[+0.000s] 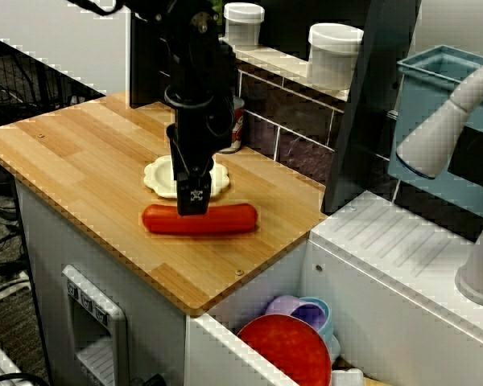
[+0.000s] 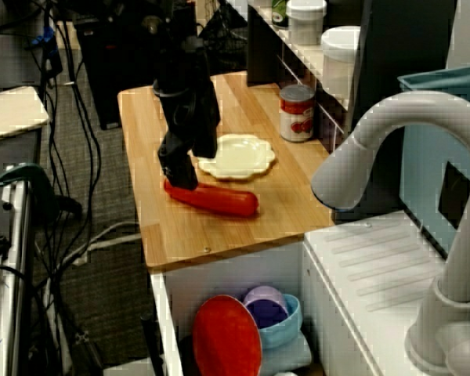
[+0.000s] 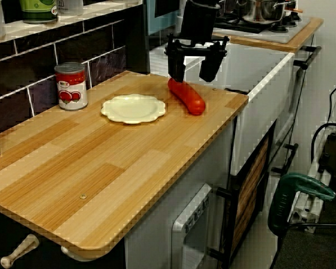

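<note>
Your tool [image 3: 192, 78] stands vertical over the worktop [image 3: 101, 168] with its fingers [image 3: 176, 68] spread wide, one on each side of the red sausage [image 3: 187, 97]. It grips nothing, and you cannot tell whether the tips touch the sausage. In the front view the tool [image 1: 195, 203] overlaps the middle of the sausage [image 1: 225, 219], which lies flat near the worktop's front edge. Just beside the sausage, and apart from it, sits a cream scalloped plate [image 3: 133, 107] with nothing on it. Further back, against the dark tiled wall, a tomato can [image 3: 71, 85] stands upright and closed. On the ledge above the tiles you have two white lidded canisters [image 1: 335, 52], contents not visible, and a green tin [image 3: 39, 8] whose top is cropped. Below the worktop, in the view over the tap, a purple bowl [image 2: 265, 304] is nested inside a blue bowl [image 2: 288, 327], with a red disc [image 2: 227, 338] leaning in front of them. A teal bin [image 1: 439, 121] hangs by the sink; its inside is not in view.
</note>
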`<state>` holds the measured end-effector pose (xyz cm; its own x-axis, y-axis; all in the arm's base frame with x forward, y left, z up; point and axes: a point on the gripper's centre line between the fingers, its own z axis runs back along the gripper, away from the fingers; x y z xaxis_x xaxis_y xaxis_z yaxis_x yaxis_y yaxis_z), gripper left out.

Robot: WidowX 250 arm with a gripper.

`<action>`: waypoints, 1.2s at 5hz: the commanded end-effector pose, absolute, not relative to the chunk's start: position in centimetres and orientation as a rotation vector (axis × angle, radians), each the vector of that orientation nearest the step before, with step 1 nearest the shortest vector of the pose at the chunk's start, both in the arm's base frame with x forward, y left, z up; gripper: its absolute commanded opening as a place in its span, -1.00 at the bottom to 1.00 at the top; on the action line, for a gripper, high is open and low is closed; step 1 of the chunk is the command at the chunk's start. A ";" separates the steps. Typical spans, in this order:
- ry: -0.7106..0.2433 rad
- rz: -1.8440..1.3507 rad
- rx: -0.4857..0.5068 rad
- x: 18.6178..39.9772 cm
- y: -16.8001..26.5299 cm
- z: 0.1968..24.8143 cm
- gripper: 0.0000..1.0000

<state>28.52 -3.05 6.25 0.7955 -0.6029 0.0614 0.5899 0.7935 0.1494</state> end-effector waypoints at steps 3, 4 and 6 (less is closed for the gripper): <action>-0.119 -0.611 0.110 28.4 -2.8 5.4 1.00; -0.116 -0.608 0.110 28.2 -2.8 5.2 1.00; -0.113 -0.599 0.110 28.4 -2.8 4.9 1.00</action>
<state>28.53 -2.61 4.34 0.8219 -0.5676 0.0482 0.5589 0.8199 0.1242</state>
